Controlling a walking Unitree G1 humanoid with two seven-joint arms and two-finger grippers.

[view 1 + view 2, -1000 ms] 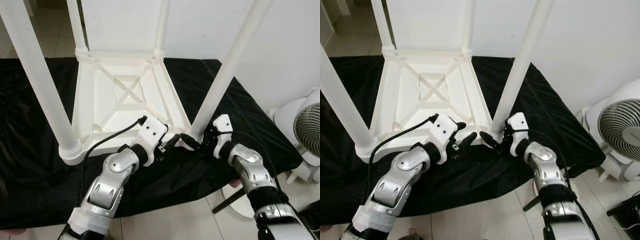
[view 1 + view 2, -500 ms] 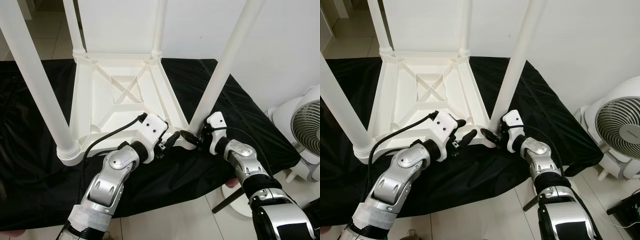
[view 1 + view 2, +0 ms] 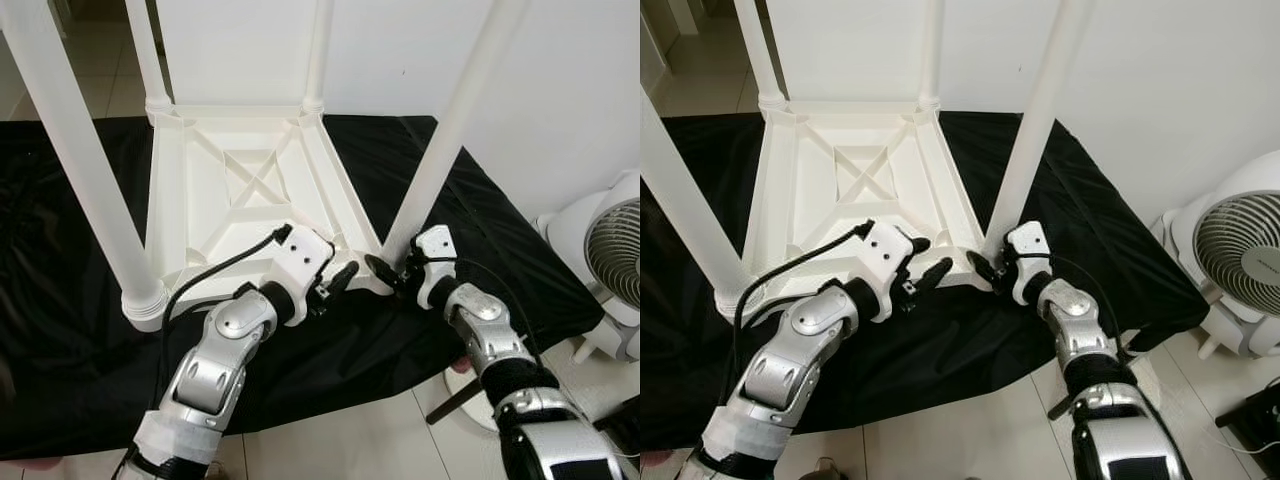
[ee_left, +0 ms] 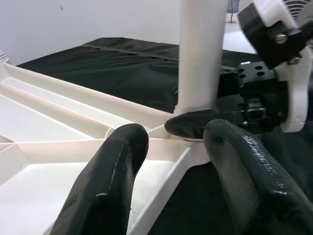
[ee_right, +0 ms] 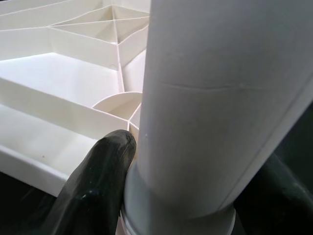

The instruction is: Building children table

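A white plastic children's table point(image 3: 250, 190) lies upside down on a black cloth, its four legs pointing up. My right gripper point(image 3: 385, 272) is shut on the base of the near right leg point(image 3: 450, 130), where the leg meets its corner socket. One black finger point(image 5: 102, 166) presses against the leg point(image 5: 220, 98). My left gripper point(image 3: 335, 280) is open just left of that corner. Its fingers point(image 4: 122, 161) stand apart over the table's near rim point(image 4: 166, 166), facing the right gripper point(image 4: 205, 122).
The black cloth point(image 3: 60, 330) covers the low surface under the table. A white fan point(image 3: 615, 270) stands on the tiled floor at the right, with a dark bar point(image 3: 460, 395) by its foot. A white wall rises behind.
The view has shifted a little. Both grippers stay at the near right corner; my right forearm has drawn slightly closer to the leg.
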